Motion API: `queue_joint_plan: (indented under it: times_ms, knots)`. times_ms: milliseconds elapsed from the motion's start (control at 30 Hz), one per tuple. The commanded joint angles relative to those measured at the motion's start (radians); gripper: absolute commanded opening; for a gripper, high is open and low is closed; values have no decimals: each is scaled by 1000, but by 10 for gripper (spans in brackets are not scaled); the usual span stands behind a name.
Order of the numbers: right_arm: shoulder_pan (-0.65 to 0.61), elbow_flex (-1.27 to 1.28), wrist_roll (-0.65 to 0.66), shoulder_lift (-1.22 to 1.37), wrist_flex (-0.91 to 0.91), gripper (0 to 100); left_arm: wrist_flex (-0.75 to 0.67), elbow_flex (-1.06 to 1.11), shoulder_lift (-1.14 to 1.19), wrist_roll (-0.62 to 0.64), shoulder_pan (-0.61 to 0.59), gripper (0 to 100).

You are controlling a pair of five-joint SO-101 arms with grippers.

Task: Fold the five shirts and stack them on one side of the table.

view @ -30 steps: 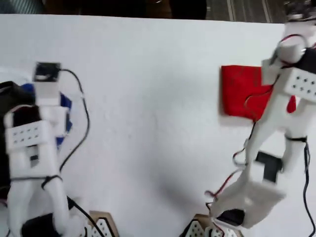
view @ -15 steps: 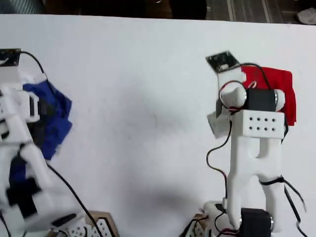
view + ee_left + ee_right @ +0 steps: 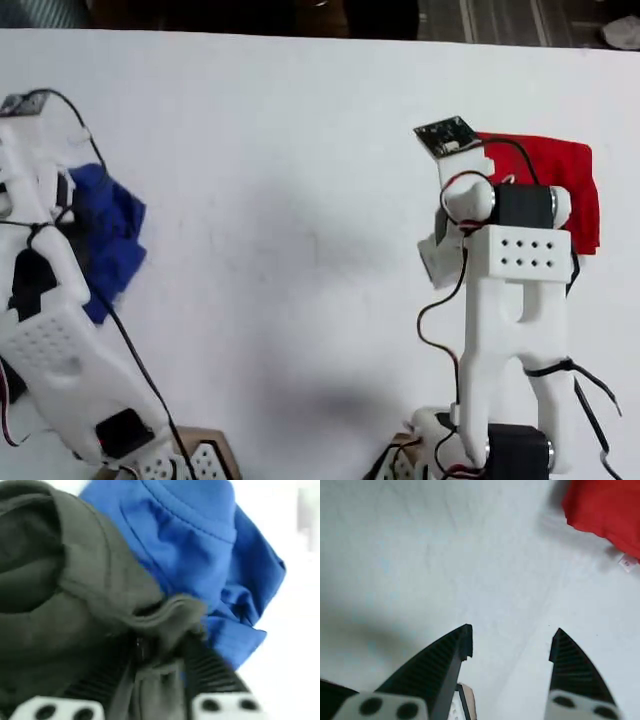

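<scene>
A crumpled blue shirt (image 3: 110, 235) lies at the table's left side, partly under my left arm (image 3: 45, 300). In the left wrist view my left gripper (image 3: 160, 655) is shut on a bunched fold of a dark olive shirt (image 3: 75, 595), which lies against the blue shirt (image 3: 210, 555). A folded red shirt (image 3: 560, 175) rests at the right, partly hidden by my right arm (image 3: 515, 260). My right gripper (image 3: 512, 640) hangs open over bare white table, with the red shirt (image 3: 605, 510) a little way off and nothing between its fingers.
The white table (image 3: 290, 200) has a wide bare stretch between the two arms. Both arm bases (image 3: 200, 460) stand at the front edge. Cables (image 3: 140, 370) trail from each arm. The table's far edge meets a dark floor.
My right arm swung in from the right edge to stand in front of the red shirt, then held. My left arm shifted left and forward, uncovering more of the blue shirt.
</scene>
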Motion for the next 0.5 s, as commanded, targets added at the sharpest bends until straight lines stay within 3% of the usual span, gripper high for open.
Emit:
queue_joint_plan:
  times_ms: [0,67,233,367,467]
  knots:
    - [-7,-3,0,-33,1,251,137,-134,-17,11,69,25]
    - [-7,-3,0,-33,-1,248,198,-191,-18,61,118,26]
    - [-7,-3,-6,-31,-5,185,203,-179,-161,103,259,26]
    - [30,29,-2,-38,-27,183,203,-77,-390,101,454,26]
    - [128,95,0,-41,-102,184,199,27,-572,101,614,26]
